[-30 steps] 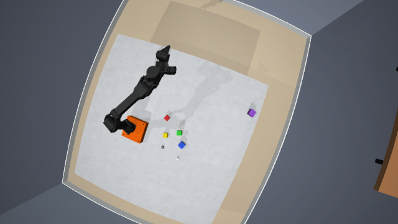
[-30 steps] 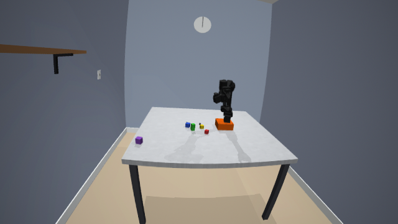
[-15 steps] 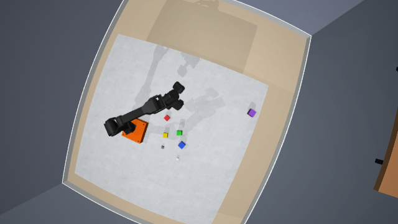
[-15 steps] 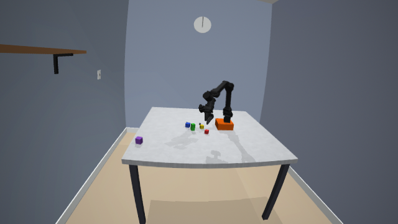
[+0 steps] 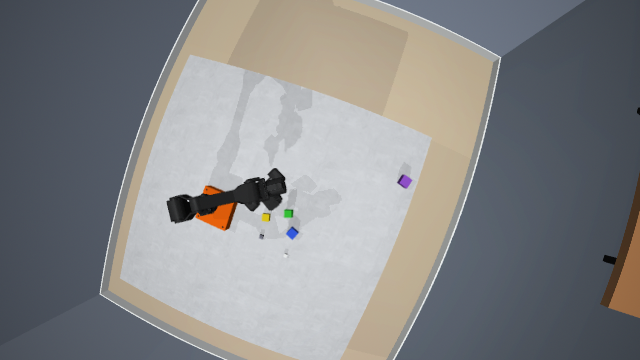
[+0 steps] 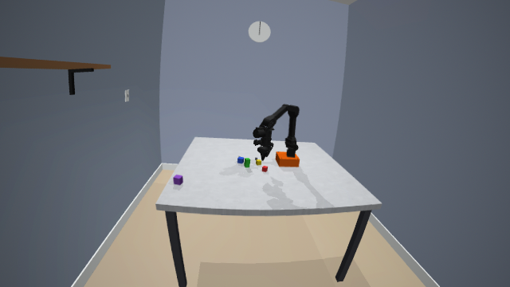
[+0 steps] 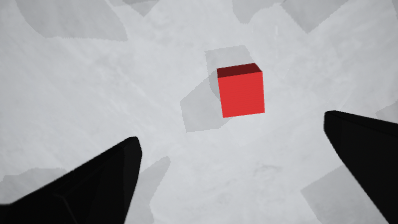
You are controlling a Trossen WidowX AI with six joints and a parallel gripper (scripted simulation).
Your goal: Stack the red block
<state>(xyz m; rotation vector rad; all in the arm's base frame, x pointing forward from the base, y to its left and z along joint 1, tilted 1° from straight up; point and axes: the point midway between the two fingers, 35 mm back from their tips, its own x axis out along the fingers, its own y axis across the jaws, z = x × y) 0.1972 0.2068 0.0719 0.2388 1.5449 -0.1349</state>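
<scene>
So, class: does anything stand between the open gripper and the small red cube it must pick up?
Nothing visible does. In the wrist view the small red cube sits alone on the white table top, ahead of the open black gripper, with only bare surface and shadows between the fingers and the cube.

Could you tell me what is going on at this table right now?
A black robot arm is reaching down over a group of small blocks on a white table. Its pincer is open and holds nothing, hanging above the red block, which sits on the table by itself. The green tower stands upright nearby, between a blue block and a yellow block. A purple block sits far off near the table edge. Nothing has been stacked yet.
</scene>
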